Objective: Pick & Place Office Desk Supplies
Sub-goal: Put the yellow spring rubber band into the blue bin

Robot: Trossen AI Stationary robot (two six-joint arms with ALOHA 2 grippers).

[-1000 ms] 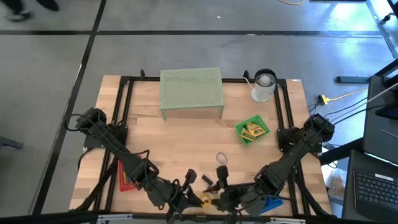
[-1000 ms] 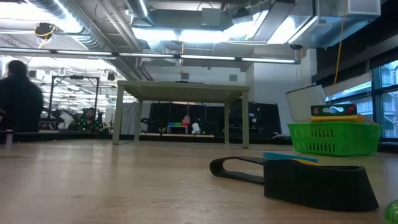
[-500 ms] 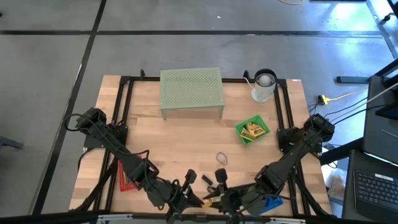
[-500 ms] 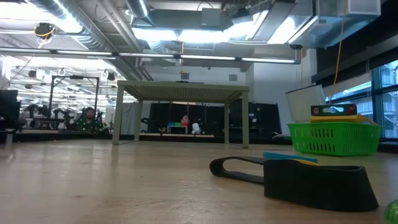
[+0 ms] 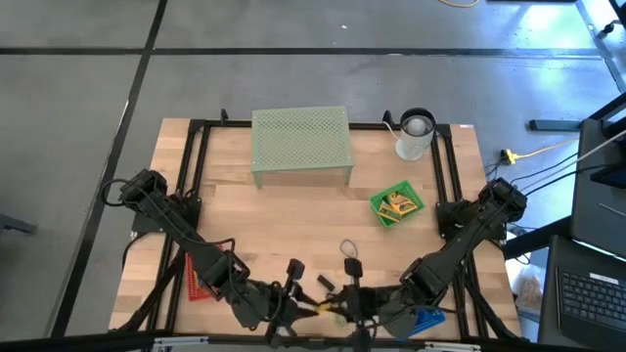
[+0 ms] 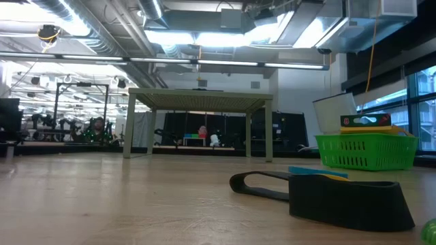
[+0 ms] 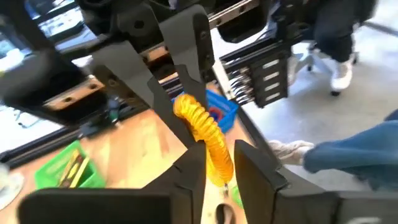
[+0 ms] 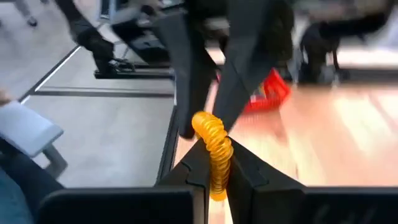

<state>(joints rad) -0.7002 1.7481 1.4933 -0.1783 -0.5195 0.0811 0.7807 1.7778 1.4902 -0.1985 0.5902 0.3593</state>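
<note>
Two grippers meet on one yellow coil (image 8: 213,149) at the table's (image 5: 293,210) near edge. In the right wrist view we see the right gripper (image 8: 216,163) clenched on one end of it. In the left wrist view the coil sits between the left gripper's (image 7: 219,163) fingers (image 7: 252,167), though we cannot tell whether they grasp it. Farther back stand a green tray (image 5: 396,204) and a mesh riser (image 5: 300,140).
</note>
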